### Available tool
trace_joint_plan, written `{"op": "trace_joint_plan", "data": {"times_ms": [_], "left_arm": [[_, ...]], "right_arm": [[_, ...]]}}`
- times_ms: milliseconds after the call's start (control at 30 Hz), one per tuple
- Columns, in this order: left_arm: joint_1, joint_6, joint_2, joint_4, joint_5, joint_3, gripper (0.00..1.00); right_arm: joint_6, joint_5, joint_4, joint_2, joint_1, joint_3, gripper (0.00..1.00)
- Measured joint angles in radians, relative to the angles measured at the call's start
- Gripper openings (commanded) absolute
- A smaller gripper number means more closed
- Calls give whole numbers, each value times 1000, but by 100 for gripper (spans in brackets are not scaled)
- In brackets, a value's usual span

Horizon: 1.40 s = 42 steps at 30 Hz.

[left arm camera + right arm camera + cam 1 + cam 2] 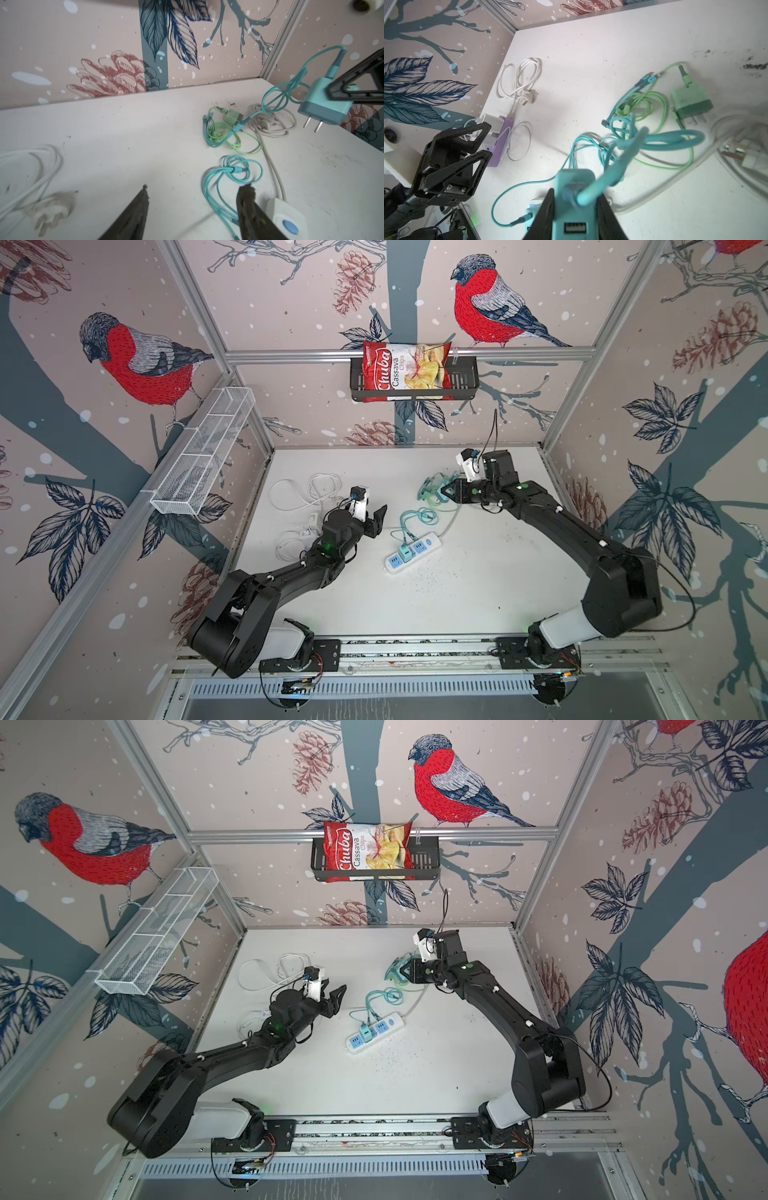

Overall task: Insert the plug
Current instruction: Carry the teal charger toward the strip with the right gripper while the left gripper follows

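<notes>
My right gripper point(446, 491) is shut on a teal charger plug point(575, 199) and holds it in the air over the back of the table. In the left wrist view the plug point(320, 106) hangs with its two pins bare, its teal cable looping down. A white power strip point(413, 552) with blue sockets lies mid-table, and another teal plug point(404, 551) sits in it. In the right wrist view the strip point(532, 209) shows just beneath the held plug. To the left of the strip, my left gripper point(376, 522) stands open and empty, fingertips point(145, 187) wide apart above the table.
A green charger point(691, 101) with tangled green and teal cables lies under the right gripper. A thick white cord point(737, 145) lies beside it. White cables point(307, 493) and a purple power strip point(500, 141) lie at the left. A mesh basket point(203, 452) and a chips bag point(405, 366) hang on the walls.
</notes>
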Motion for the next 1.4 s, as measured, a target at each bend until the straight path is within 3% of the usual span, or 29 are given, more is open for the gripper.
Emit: {"op": "trace_joint_plan", "data": {"times_ms": [333, 500, 767, 1400], "left_arm": [[-102, -104, -84, -208, -87, -58, 61], [-137, -206, -151, -262, -126, -177, 55], [-200, -262, -122, -236, -181, -259, 50], [-228, -232, 99, -45, -176, -233, 45]], "right_arm": [[4, 85, -12, -58, 77, -122, 17], [15, 109, 0, -64, 104, -156, 17], [65, 144, 33, -97, 151, -214, 17], [139, 196, 92, -87, 218, -291, 17]]}}
